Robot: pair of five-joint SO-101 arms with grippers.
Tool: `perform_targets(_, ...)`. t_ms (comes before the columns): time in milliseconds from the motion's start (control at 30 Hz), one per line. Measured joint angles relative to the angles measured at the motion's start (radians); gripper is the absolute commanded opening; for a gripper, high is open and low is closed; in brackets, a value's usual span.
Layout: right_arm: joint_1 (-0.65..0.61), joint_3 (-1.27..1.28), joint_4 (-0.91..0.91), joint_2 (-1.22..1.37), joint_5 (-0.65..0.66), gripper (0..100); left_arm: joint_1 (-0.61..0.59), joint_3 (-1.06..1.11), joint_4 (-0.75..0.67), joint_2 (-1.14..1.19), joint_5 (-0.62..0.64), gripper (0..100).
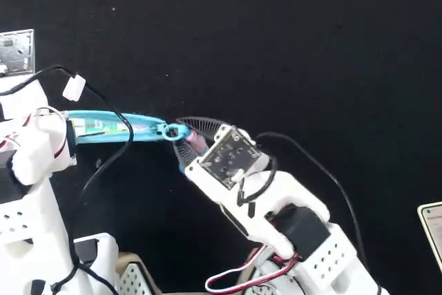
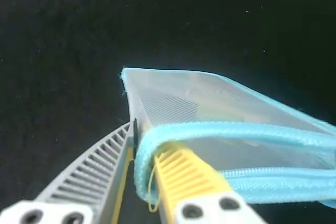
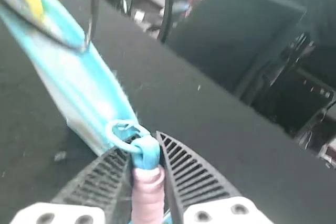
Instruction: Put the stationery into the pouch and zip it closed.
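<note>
High view: the pouch (image 1: 110, 128) hangs clear of the black table (image 1: 311, 67) at left centre of the frame. Its long axis runs nearly level from the left edge toward the middle. Coloured items show through its open mouth.

1. Left gripper (image 2: 144, 145): clamped on the pouch end at the left of the high view, with the yellow finger (image 2: 181, 174) inside the mouth and the grey ribbed finger (image 2: 89, 169) outside.
2. Right gripper (image 3: 143, 142): closed on the blue loop and pink tab (image 3: 148, 187) tied to the zip ring (image 1: 171, 131). The ring sits at the opposite end, toward frame centre.

The two grippers therefore face each other along the zip line, one at each end. Any zip travel must follow this axis, with the left gripper serving as the anchor. The zip is not fully closed.
</note>
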Motion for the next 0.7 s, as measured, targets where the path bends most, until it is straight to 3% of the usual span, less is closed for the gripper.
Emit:
perform_targets(167,0.003,-0.201,-0.003,0.198,0.002,1.0,-0.002,0.0,0.0,-0.002,0.029,16)
perform_targets(333,0.005,-0.479,0.1,0.428,0.008,1.0,-0.003,-0.031,0.006,0.0,0.114,16)
perform_targets(500,0.006,-0.735,0.212,0.649,0.107,1.0,-0.003,-0.132,0.006,0.0,0.14,16)
perform_targets(700,0.006,-0.865,0.304,0.74,0.141,1.1,-0.002,-0.227,0.009,-0.015,0.135,16)
